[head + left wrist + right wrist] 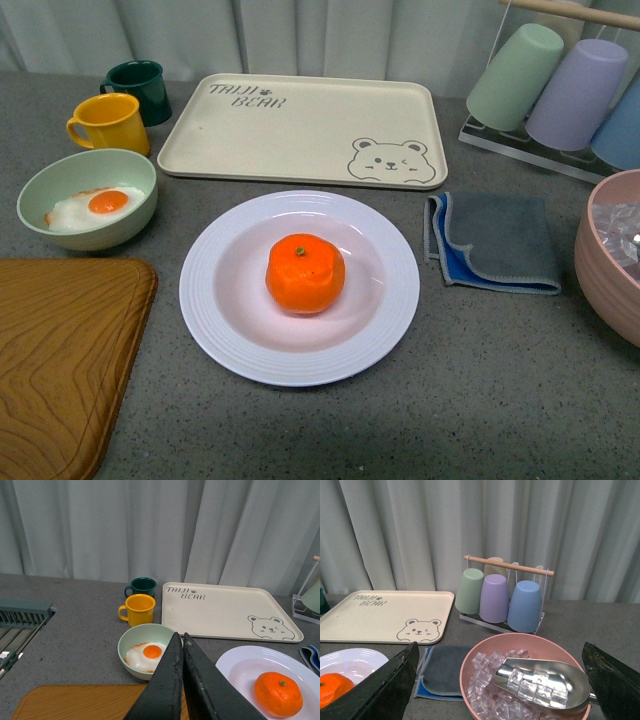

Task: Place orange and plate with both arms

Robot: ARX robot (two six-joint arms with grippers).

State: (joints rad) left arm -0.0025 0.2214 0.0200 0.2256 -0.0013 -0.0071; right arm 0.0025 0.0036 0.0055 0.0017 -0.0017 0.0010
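**A:** Where is the orange?

**B:** The orange (305,273) sits in the well of the plate (200,300), about at its middle, with the green stem dot up. The plate lies flat on the grey tabletop (480,390).

**A:** How much room is there round the rim?

**B:** The rim touches nothing. Its far edge comes near the front edge of the cream tray (300,130), with a strip of tabletop between. The pale green bowl (95,238) with the fried egg (98,206) is near on the left. The folded grey-and-blue cloth (495,240) is just beside the rim on the right. The wooden board (60,360) fills the front left, its corner close to the plate. In front and to the front right the tabletop is bare, out to the pink bowl (605,270) at the right edge.

**A:** Any writing?

**B:** Only on the tray. It reads "TAIJI BEAR" at the far left corner, and a bear face is drawn at the near right corner.

**A:** And the pincers?

**B:** Neither shows in the front view. In its wrist view the left pincer (180,636) has its fingers pressed together with nothing between them. The right pincer (499,644) is spread wide and holds nothing. Beyond it is the pink bowl, with ice cubes (487,665) and a metal scoop (545,677).
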